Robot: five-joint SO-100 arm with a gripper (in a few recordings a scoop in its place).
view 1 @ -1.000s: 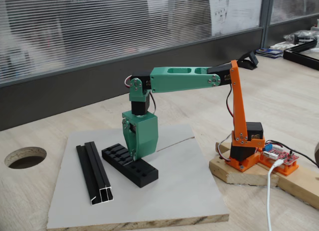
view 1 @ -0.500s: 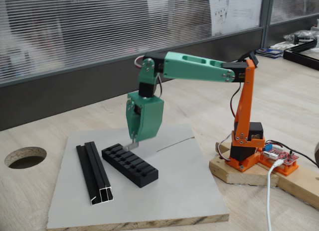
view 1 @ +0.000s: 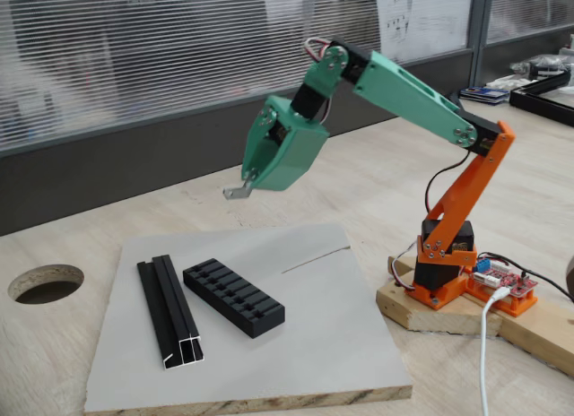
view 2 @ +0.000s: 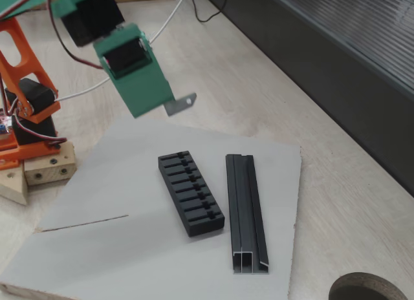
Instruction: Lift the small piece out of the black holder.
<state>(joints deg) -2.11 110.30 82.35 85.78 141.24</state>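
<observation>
A: Where's the piece [view 1: 237, 191]?

B: Clamped in the gripper [view 1: 247, 181], sticking out past the finger ends. In both fixed views it hangs in the air, well above the holder [view 1: 234, 296] and clear of it. From the other camera the piece [view 2: 180, 103] looks like a flat grey tab with a small hole near its end.

A: So the fingers are closed on it?

B: Yes, pinched together on one end of it. The green wrist is tilted, so the piece points out sideways and slightly down.

A: And the holder?

B: Flat on the grey board [view 1: 341, 344], beside the rail [view 1: 169, 311], just apart from it. I can't tell which slot is empty.

A: Which step is this, then?

B: I'd say the lift itself is done. What's left is only to keep the grip firm, since the piece is small and held by one end, so it could slip or twist.
</observation>
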